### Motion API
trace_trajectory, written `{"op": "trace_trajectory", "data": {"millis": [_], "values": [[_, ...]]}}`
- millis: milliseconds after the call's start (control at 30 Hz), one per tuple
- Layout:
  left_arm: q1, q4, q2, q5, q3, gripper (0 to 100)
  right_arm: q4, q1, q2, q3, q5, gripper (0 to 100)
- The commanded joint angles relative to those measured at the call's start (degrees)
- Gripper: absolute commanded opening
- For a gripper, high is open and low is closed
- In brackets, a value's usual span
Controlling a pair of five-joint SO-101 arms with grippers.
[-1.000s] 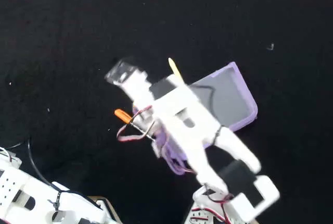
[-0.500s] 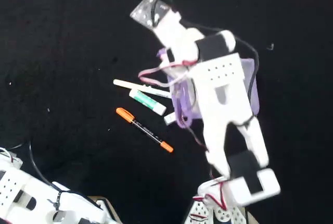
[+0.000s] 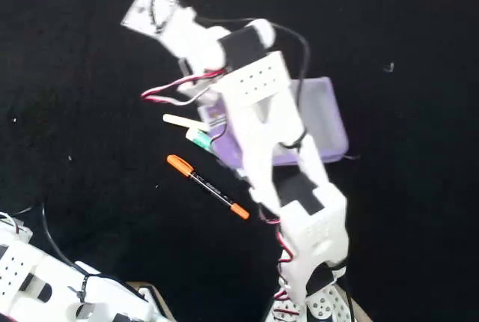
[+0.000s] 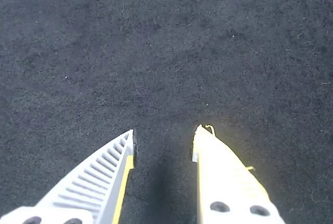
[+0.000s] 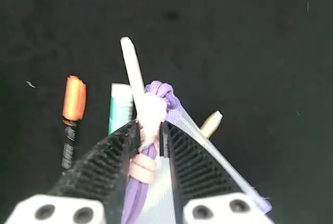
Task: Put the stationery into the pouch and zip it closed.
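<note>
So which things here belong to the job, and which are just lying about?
Job: pouch; its cord, pinched in the right gripper; orange pen; green stick; cream pen; yellow stick.
Not the job: black cloth; left gripper, open over the cloth.

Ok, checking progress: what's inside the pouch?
The arm covers the mouth of the pouch, hiding contents. A yellowish tip shows at its edge; orange pen, cream pen, green marker lie outside.

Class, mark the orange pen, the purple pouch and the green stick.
orange pen (image 3: 208, 187), high view, middle of its black barrel.
purple pouch (image 3: 323, 116), high view, bare flat side.
green stick (image 5: 120, 108), right wrist view, green body.
</note>
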Motion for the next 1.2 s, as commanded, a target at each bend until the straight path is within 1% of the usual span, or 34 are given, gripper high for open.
{"op": "trace_trajectory", "data": {"millis": [0,133,367,567,767,867,933,1067,1100,1167], "values": [[0.0,-0.8,-0.8,-0.4,-0.6,19,1.9,-2.0,-1.7,-3.7,-4.9,1.1],[0.4,-0.9,-0.8,-0.4,-0.5,19,1.9,-2.7,-6.6,3.6,-5.2,1.1],[0.5,-0.9,-0.8,-0.4,-0.5,19,1.8,-5.7,-25.1,28.0,-7.7,1.1],[0.6,-0.9,-0.8,-0.4,-0.5,19,1.6,-5.3,-42.3,48.9,-7.6,1.1],[0.6,-0.9,-0.8,-0.4,-0.5,19,0.6,-4.8,-57.9,63.5,-7.6,1.1],[0.6,-0.9,-0.8,-0.4,-0.5,19,-3.7,-3.5,-61.6,72.3,-8.0,1.6],[0.6,-1.0,-0.8,-0.4,-0.5,19,-7.7,-2.7,-61.1,79.3,-8.0,4.4],[0.1,-1.1,-0.8,-0.2,-0.6,19,-15.5,-2.9,-59.6,88.7,-8.1,18.2],[0.0,-1.1,-0.8,-0.2,-0.6,19,-16.9,-3.0,-59.6,89.5,-8.7,21.2],[0.0,-1.1,-0.8,-0.2,-0.6,19,-19.8,-3.2,-59.6,90.1,-12.8,25.2]]}}
